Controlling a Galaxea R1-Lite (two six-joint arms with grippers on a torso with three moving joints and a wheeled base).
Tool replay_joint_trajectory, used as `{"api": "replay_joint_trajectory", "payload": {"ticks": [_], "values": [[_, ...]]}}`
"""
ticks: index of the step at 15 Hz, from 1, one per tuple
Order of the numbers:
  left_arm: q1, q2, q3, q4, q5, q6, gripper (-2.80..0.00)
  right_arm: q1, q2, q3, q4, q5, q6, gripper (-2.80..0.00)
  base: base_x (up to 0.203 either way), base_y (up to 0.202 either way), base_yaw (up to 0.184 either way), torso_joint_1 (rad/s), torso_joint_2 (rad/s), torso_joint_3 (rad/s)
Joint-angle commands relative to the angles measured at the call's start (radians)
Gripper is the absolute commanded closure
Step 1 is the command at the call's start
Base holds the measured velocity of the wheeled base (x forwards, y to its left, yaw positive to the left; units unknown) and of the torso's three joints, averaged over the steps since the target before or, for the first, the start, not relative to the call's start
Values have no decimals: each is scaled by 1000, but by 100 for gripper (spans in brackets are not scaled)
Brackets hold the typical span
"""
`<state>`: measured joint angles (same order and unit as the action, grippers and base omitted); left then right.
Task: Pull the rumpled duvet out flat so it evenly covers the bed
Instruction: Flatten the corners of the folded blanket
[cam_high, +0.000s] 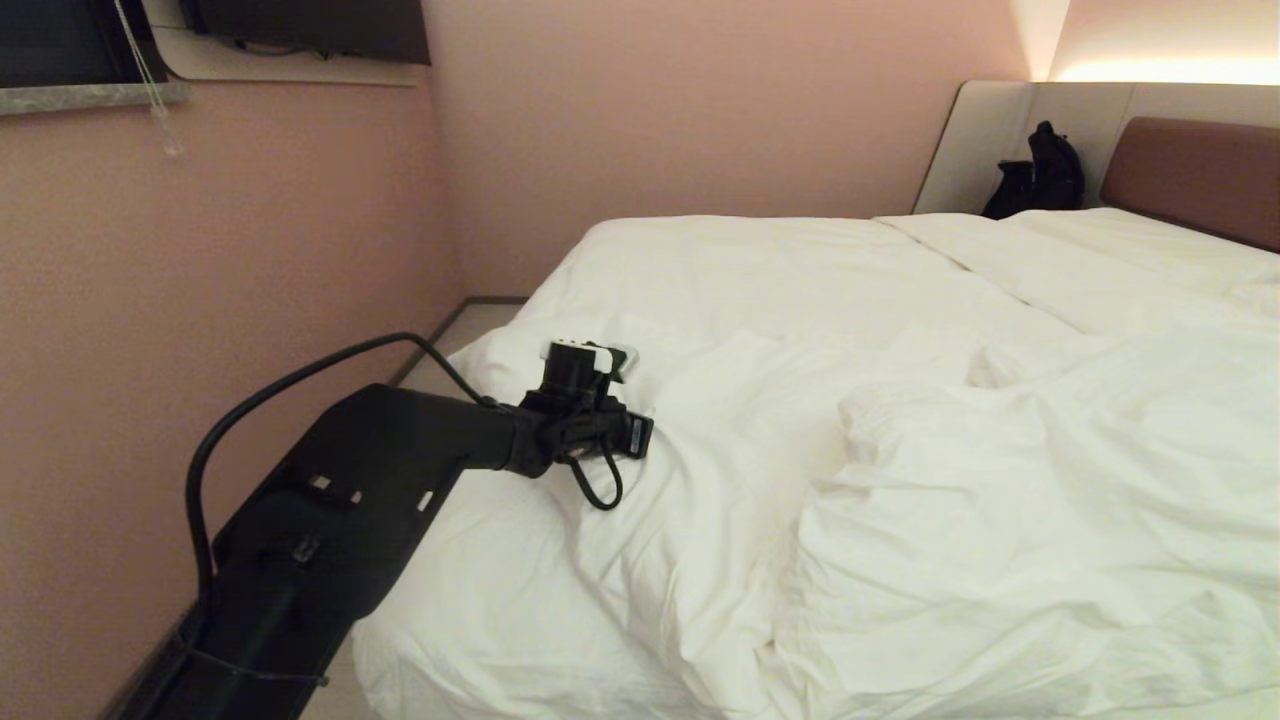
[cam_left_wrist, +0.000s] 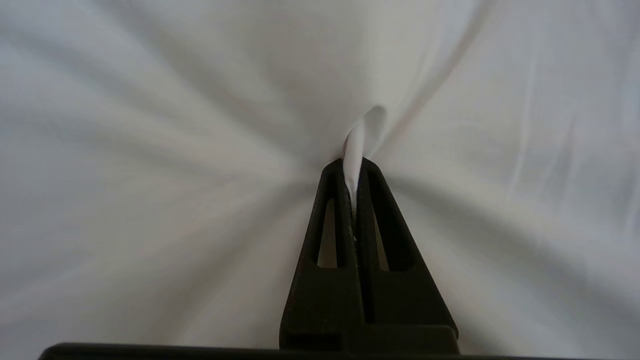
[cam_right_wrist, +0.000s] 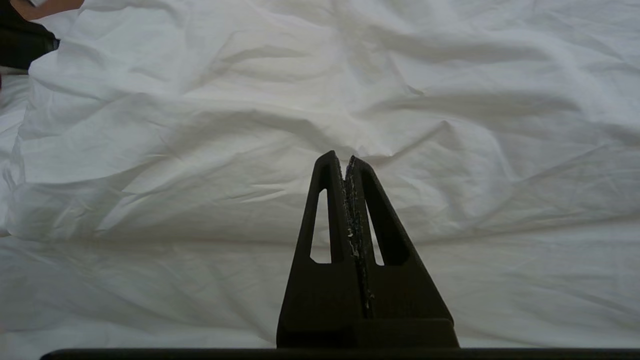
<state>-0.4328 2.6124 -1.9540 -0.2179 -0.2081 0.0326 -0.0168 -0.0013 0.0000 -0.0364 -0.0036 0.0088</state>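
The white duvet (cam_high: 900, 480) lies rumpled and bunched over the near part of the bed (cam_high: 1200, 175), with smoother white bedding (cam_high: 760, 270) showing beyond it. My left arm (cam_high: 400, 450) reaches from the near left onto the duvet's left part. In the left wrist view my left gripper (cam_left_wrist: 353, 165) is shut on a thin pinched fold of the duvet (cam_left_wrist: 362, 130), and creases radiate from the pinch. My right gripper (cam_right_wrist: 346, 159) is shut with nothing between its fingers, hanging over wrinkled duvet (cam_right_wrist: 250, 150); it is outside the head view.
A pink wall (cam_high: 200, 300) runs close along the bed's left side, leaving a narrow strip of floor (cam_high: 455, 335). Flat white pillows (cam_high: 1100, 260) lie by the headboard, and a black bag (cam_high: 1040, 175) sits against the beige panel behind them.
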Motion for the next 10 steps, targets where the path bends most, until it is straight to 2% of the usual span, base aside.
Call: {"api": "replay_joint_trajectory", "payload": {"ticks": [1,4,6,10], "values": [[-1,-65,11,11,2,-17,0,0,1,0,0,1,-1,0,0,0,0,0,0,0],[0,-198,81,107,4,-40,0,0,1,0,0,1,-1,0,0,0,0,0,0,0],[4,-293,177,174,6,-42,0,0,1,0,0,1,-1,0,0,0,0,0,0,0],[30,-530,497,196,15,-27,0,0,1,0,0,1,-1,0,0,0,0,0,0,0]]}}
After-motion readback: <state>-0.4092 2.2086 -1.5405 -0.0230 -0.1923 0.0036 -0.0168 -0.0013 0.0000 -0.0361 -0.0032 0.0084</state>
